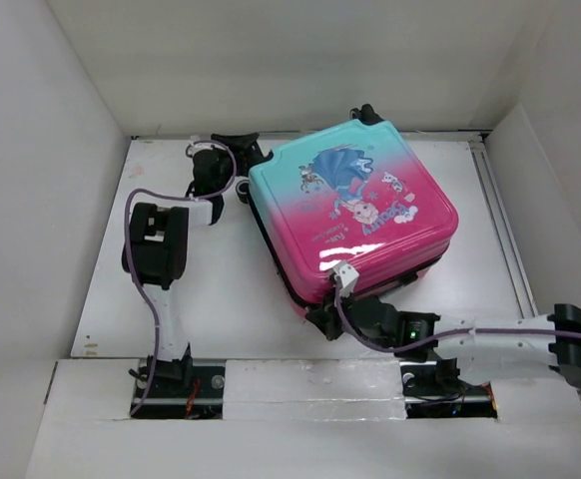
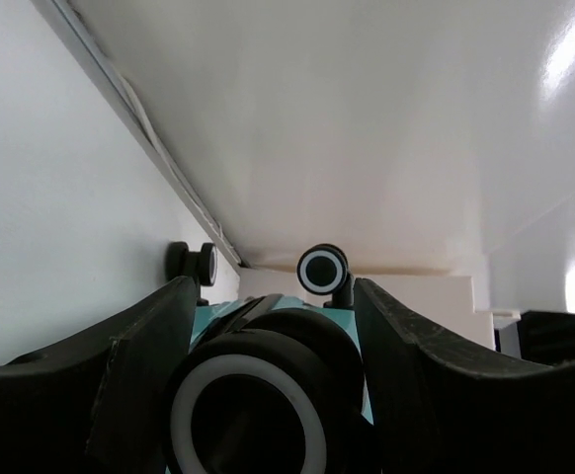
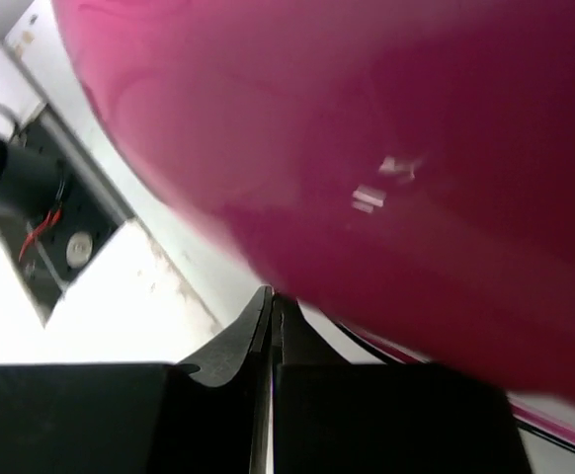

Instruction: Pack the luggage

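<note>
The luggage (image 1: 355,205) lies flat on the white table with its printed side up, teal end far and pink end near. A dark gap shows between the two shells along the near right side. My left gripper (image 1: 237,172) is at its far left corner. In the left wrist view the gripper (image 2: 273,288) has one finger on each side of a black-and-white wheel (image 2: 248,415). My right gripper (image 1: 333,305) is shut at the near pink corner. In the right wrist view its tips (image 3: 273,296) meet right under the pink shell (image 3: 416,148).
Two more wheels (image 2: 322,269) (image 2: 194,262) stick out at the far end by the back wall. White walls enclose the table (image 1: 201,299) on the left, back and right. The arm bases sit behind a raised white ledge (image 1: 310,384) at the near edge.
</note>
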Robot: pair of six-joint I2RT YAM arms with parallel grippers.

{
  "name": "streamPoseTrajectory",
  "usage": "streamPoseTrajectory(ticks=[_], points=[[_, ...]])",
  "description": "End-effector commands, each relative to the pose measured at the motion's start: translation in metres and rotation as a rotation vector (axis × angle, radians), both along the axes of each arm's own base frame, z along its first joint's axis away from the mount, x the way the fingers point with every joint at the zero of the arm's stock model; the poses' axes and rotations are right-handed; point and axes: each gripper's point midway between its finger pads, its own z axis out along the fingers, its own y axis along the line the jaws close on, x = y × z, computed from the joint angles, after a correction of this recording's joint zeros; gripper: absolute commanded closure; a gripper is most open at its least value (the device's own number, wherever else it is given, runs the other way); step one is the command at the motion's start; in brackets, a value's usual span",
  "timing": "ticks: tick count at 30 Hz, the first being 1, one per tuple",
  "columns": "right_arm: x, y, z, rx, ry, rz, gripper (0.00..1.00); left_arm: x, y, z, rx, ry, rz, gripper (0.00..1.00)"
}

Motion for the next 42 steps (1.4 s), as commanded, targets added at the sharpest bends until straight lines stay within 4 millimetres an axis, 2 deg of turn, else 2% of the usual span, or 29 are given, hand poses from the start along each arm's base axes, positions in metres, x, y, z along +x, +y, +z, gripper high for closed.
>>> streamPoseTrajectory(ticks=[1,2,3,4,5,6,7,8,9,10,11,12,14,15,17,18,19,20,22,24,25,29,30,31,37,39,40,41,42], points=[[0.009,-0.010,0.019,0.131,0.110,-0.017,1.00,-0.029,0.029,0.061,0.040,-0.184,0.046,1.00],[0.016,-0.014,0.032,0.165,0.087,-0.021,1.00,-0.037,0.041,0.061,0.079,-0.206,0.072,1.00],[0.023,-0.021,0.032,0.148,0.071,-0.028,1.00,-0.046,0.050,0.057,0.096,-0.208,0.088,1.00],[0.038,-0.032,0.033,0.146,0.064,-0.061,1.00,-0.064,0.062,0.028,0.120,-0.149,0.115,1.00],[0.048,-0.036,0.041,0.150,0.044,-0.075,1.00,-0.077,0.075,0.042,0.133,-0.184,0.147,1.00],[0.057,-0.041,0.045,0.134,0.021,-0.086,1.00,-0.089,0.076,0.038,0.170,-0.192,0.148,1.00],[0.065,-0.046,0.049,0.125,0.014,-0.099,1.00,-0.106,0.085,0.012,0.194,-0.134,0.168,1.00],[0.082,-0.053,0.063,0.139,-0.005,-0.121,1.00,-0.122,0.086,0.024,0.202,-0.165,0.171,1.00],[0.097,-0.062,0.060,0.109,-0.008,-0.146,1.00,-0.141,0.089,0.005,0.225,-0.143,0.176,1.00],[0.099,-0.060,0.064,0.099,-0.016,-0.143,1.00,-0.145,0.089,0.024,0.219,-0.194,0.183,1.00],[0.113,-0.069,0.068,0.095,-0.020,-0.174,1.00,-0.164,0.094,0.000,0.238,-0.143,0.196,1.00],[0.121,-0.072,0.082,0.117,-0.042,-0.196,1.00,-0.179,0.094,0.020,0.245,-0.206,0.203,1.00],[0.130,-0.080,0.088,0.121,-0.057,-0.219,1.00,-0.199,0.102,-0.005,0.321,-0.137,0.222,1.00],[0.130,-0.081,0.086,0.118,-0.047,-0.215,1.00,-0.213,0.096,0.013,0.335,-0.193,0.221,1.00],[0.131,-0.085,0.087,0.124,-0.041,-0.227,1.00,-0.228,0.095,0.002,0.386,-0.152,0.216,1.00],[0.122,-0.079,0.082,0.108,-0.032,-0.210,1.00,-0.235,0.098,-0.004,0.408,-0.141,0.223,1.00],[0.114,-0.077,0.067,0.087,0.000,-0.207,1.00,-0.244,0.101,0.016,0.422,-0.202,0.245,1.00],[0.105,-0.074,0.063,0.088,0.005,-0.198,1.00,-0.249,0.102,0.003,0.452,-0.149,0.231,1.00],[0.081,-0.063,0.043,0.047,0.039,-0.147,1.00,-0.260,0.109,0.022,0.486,-0.199,0.270,1.00],[0.070,-0.056,0.024,-0.036,0.080,-0.100,1.00,-0.267,0.107,0.025,0.495,-0.209,0.255,1.00],[0.061,-0.048,0.024,-0.058,0.066,-0.069,1.00,-0.269,0.103,0.033,0.489,-0.233,0.235,1.00],[0.073,-0.026,0.052,-0.049,0.007,-0.079,1.00,-0.274,0.092,0.043,0.463,-0.247,0.176,1.00],[0.078,-0.023,0.054,-0.062,-0.006,-0.083,1.00,-0.276,0.090,0.045,0.461,-0.259,0.165,1.00],[0.082,-0.022,0.043,-0.112,0.008,-0.092,1.00,-0.277,0.088,0.040,0.447,-0.246,0.151,1.00],[0.105,0.003,0.061,-0.058,-0.037,-0.124,1.00,-0.288,0.074,0.047,0.410,-0.293,0.074,1.00],[0.109,0.034,0.050,-0.028,-0.024,-0.053,1.00,-0.289,0.071,0.048,0.392,-0.303,0.061,1.00],[0.109,0.053,0.055,-0.007,-0.007,-0.027,1.00,-0.286,0.068,0.041,0.385,-0.281,0.036,1.00],[0.109,0.067,0.018,-0.071,0.052,-0.018,1.00,-0.286,0.066,0.040,0.384,-0.279,0.025,1.00],[0.109,0.083,0.019,-0.044,0.031,-0.005,1.00,-0.286,0.063,0.037,0.384,-0.280,0.011,1.00]])
